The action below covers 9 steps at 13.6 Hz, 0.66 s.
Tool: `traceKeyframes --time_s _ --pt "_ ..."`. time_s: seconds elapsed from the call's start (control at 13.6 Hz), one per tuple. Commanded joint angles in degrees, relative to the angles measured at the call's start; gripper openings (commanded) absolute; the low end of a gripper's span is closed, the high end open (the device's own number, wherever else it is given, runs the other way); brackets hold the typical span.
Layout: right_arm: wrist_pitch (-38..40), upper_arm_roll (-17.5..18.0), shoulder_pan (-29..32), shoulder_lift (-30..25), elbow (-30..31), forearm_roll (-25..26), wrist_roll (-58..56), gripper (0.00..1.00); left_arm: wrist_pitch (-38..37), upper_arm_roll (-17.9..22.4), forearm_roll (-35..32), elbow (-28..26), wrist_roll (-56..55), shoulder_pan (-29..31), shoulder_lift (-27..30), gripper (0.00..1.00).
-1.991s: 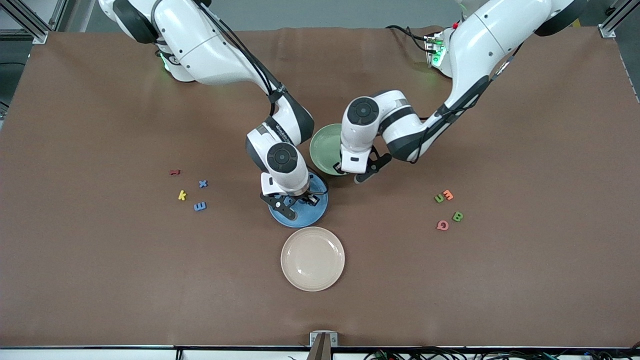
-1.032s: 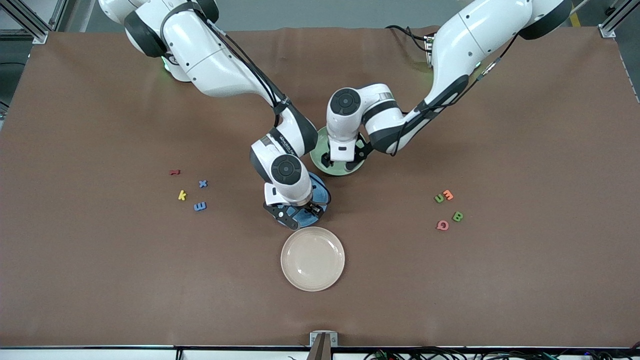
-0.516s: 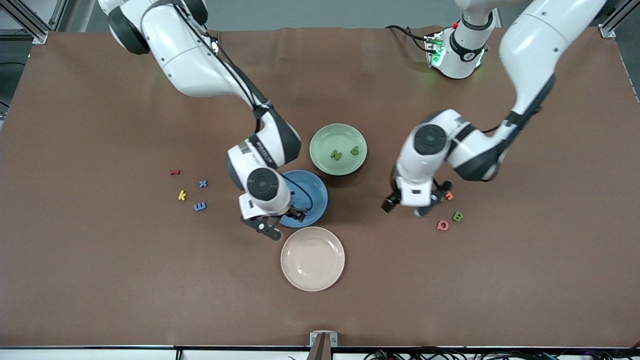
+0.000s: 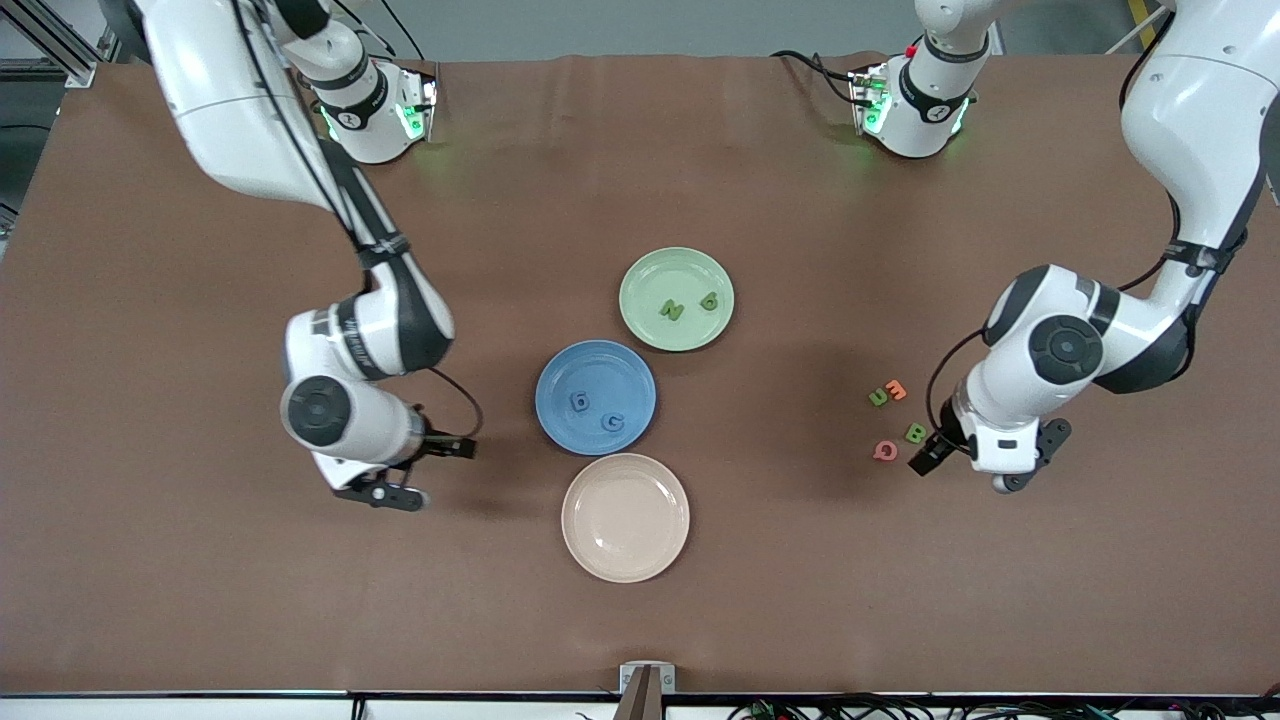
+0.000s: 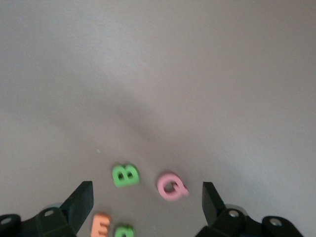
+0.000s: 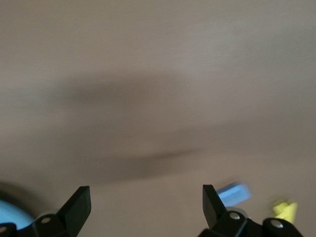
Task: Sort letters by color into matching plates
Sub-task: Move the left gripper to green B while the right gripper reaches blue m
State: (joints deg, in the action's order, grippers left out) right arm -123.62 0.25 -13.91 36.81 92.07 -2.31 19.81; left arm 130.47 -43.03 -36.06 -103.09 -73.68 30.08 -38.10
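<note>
The pale green plate (image 4: 651, 281) holds a green N (image 4: 671, 311) and q (image 4: 709, 300). The blue plate (image 4: 596, 365) holds a blue 6-shape (image 4: 579, 401) and G (image 4: 612, 422). My left gripper (image 4: 965, 472) is open and empty, beside the green B (image 4: 915, 432); the green u (image 4: 878, 397) lies close by. The left wrist view shows the B (image 5: 125, 175) and u (image 5: 123, 230) between its open fingers (image 5: 81, 197). My right gripper (image 4: 425, 473) is open and empty. Its arm hides the blue x and E in the front view; the right wrist view shows one blue piece (image 6: 234, 192).
A cream plate (image 4: 625, 517) lies nearer the front camera than the blue plate. A pink Q (image 4: 885, 450) and orange E (image 4: 896, 390) lie among the green letters. A yellow piece (image 6: 285, 210) shows in the right wrist view beside the blue one.
Both arms have swung away from the plates toward their own ends of the table. The blue plate now shows the 6-shape and G. The left gripper has moved beside the B.
</note>
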Motion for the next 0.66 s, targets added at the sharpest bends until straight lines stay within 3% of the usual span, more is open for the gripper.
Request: traceKeyframes --time_s 0.0,0.29,0.59 --pt "-7.5 1.2 3.4 -7.0 13.5 0.1 -9.3 1.0 1.2 2.2 -0.5 1.2 -0.6 -1.3 -2.1 0.94" --pt "-13.9 1.2 5.7 -8.2 20.3 0.1 -23.5 1.0 1.7 3.6 -0.1 0.9 -1.3 -1.3 -3.6 0.89" --pt "-14.9 1.4 5.4 -9.0 23.4 0.1 -26.7 1.0 1.7 3.6 -0.4 -0.3 -5.7 -1.4 -4.1 0.85"
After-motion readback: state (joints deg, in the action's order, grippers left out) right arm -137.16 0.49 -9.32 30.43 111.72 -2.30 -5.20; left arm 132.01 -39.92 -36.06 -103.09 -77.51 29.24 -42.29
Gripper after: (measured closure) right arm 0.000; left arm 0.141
